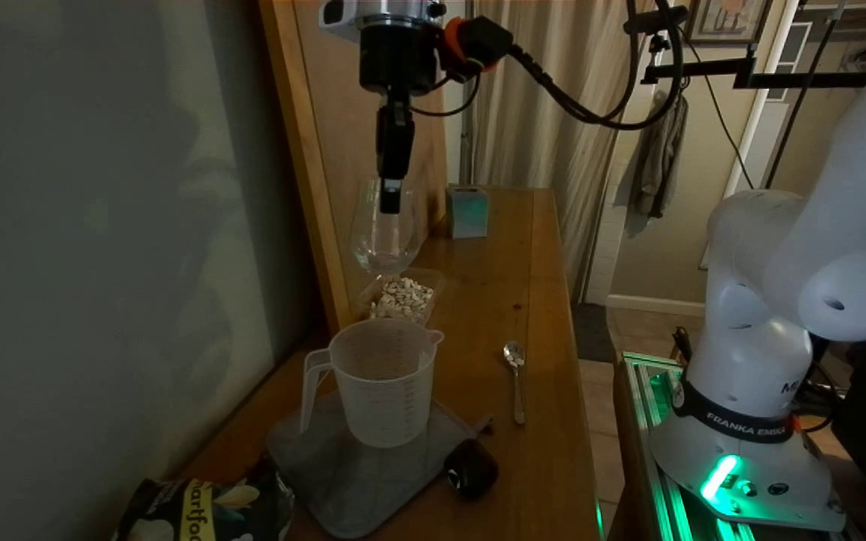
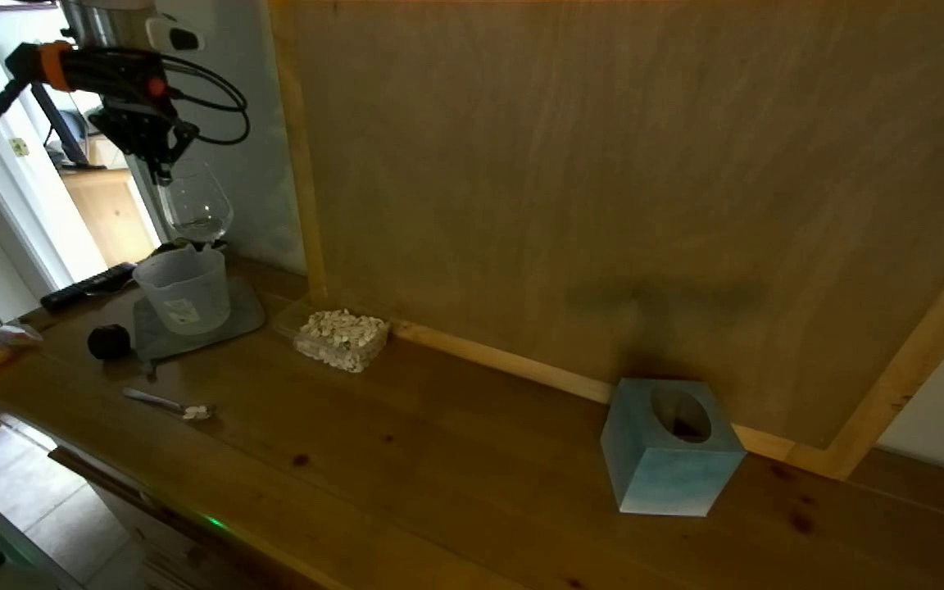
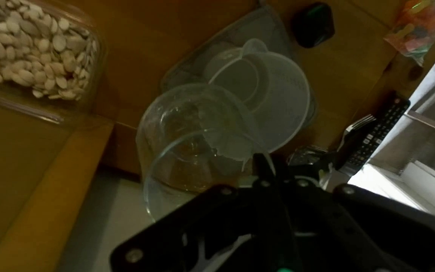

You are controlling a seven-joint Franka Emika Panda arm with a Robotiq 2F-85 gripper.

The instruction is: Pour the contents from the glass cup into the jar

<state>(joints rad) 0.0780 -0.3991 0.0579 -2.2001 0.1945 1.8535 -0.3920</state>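
Observation:
My gripper (image 1: 391, 197) is shut on the rim of the glass cup (image 1: 376, 252), a clear rounded tumbler, and holds it in the air, slightly tilted. In an exterior view the gripper (image 2: 163, 174) and glass cup (image 2: 203, 209) are above and behind the jar. The jar is a translucent handled pitcher (image 1: 388, 402) standing upright on a grey mat; it also shows in an exterior view (image 2: 185, 299). In the wrist view the fingertips (image 3: 271, 164) pinch the rim, and the glass cup (image 3: 179, 151) overlaps the pitcher (image 3: 287, 94). I cannot tell what the glass holds.
A clear tray of pale seeds (image 2: 345, 336) sits by the wooden panel (image 2: 521, 205). A spoon (image 1: 516, 383), black round object (image 1: 470, 467), snack bag (image 1: 207, 511) and blue tissue box (image 2: 673, 451) are on the counter. A remote (image 3: 376, 132) lies beyond the pitcher.

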